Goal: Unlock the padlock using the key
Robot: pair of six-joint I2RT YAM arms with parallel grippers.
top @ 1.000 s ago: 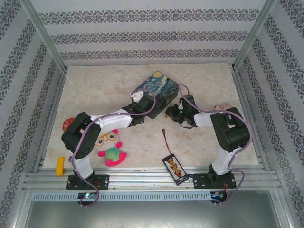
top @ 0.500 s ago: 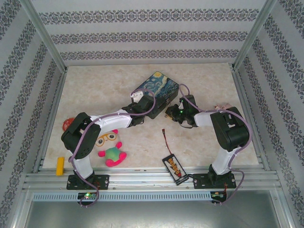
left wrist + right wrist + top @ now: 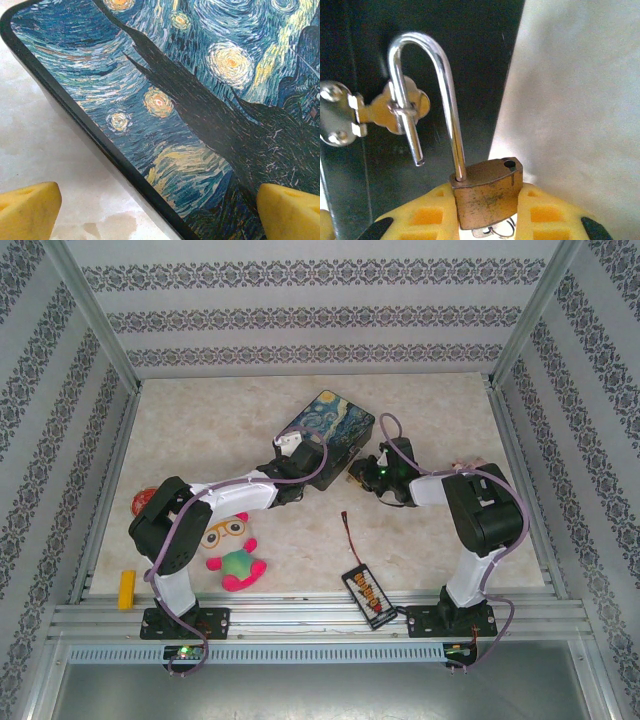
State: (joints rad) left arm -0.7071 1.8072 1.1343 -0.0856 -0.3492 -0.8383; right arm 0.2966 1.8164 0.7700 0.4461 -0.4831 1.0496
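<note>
The brass padlock (image 3: 487, 192) is pinched by its body between the yellow fingers (image 3: 420, 215) of my right gripper (image 3: 487, 202), which is shut on it. Its silver shackle (image 3: 442, 90) stands open. The shackle's free leg runs through the staple of the tin box's clasp (image 3: 380, 112). A silvery key (image 3: 495, 231) with a wire ring shows under the padlock's body. In the top view my right gripper (image 3: 362, 472) is at the box's near right side. My left gripper (image 3: 157, 210) is open over the near edge of the painted tin box (image 3: 200, 100), its pads (image 3: 27, 210) wide apart.
The tin box (image 3: 328, 425) lies mid-table. A plush toy (image 3: 232, 550) lies near the left arm. The red-and-black wire with its connector board (image 3: 366, 592) is at the front centre. A yellow block (image 3: 127, 588) and a red object (image 3: 142, 502) lie at the left. Patterned walls surround the table.
My right wrist has edged slightly away from the tin box with the padlock in it. The left arm has not moved.
</note>
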